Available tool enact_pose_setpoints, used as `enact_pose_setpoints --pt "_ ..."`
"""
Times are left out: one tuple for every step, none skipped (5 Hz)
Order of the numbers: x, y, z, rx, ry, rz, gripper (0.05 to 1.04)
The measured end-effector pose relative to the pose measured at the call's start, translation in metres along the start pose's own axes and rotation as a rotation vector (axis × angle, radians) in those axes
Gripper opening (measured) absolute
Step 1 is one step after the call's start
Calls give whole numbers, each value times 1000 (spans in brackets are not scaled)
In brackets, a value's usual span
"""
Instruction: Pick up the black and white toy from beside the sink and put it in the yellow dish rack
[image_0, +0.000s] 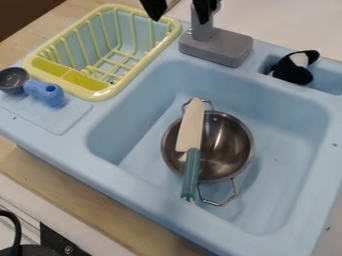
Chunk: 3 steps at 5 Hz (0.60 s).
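Blue sink (127, 185): teal-handled cream knife (192, 127) across a shiny metal pot (227, 142); fingers (155, 8) apart, empty, near the gray faucet (217, 47).

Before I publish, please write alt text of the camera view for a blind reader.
A toy knife lies across a metal pot in a light-blue toy sink. A yellow dish rack stands upper left; an open black robot hand hangs near the gray faucet.

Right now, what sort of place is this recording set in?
It looks like a toy kitchen, at its sink: a light blue basin holds a metal pot with a toy knife across it, a yellow dish rack sits beside it, and a grey faucet base stands behind.
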<state>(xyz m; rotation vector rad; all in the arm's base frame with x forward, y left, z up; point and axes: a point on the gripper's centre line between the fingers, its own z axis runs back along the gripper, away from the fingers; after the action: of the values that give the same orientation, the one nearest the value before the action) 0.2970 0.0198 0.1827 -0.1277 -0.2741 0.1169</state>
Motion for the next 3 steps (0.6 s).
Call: enact_pose_setpoints --pt "-4 1 -7 1 26 9 997" --pt "-14 -13 2 25 -19 -15 997" --pt "-31 -29 14 39 -56 -42 997"
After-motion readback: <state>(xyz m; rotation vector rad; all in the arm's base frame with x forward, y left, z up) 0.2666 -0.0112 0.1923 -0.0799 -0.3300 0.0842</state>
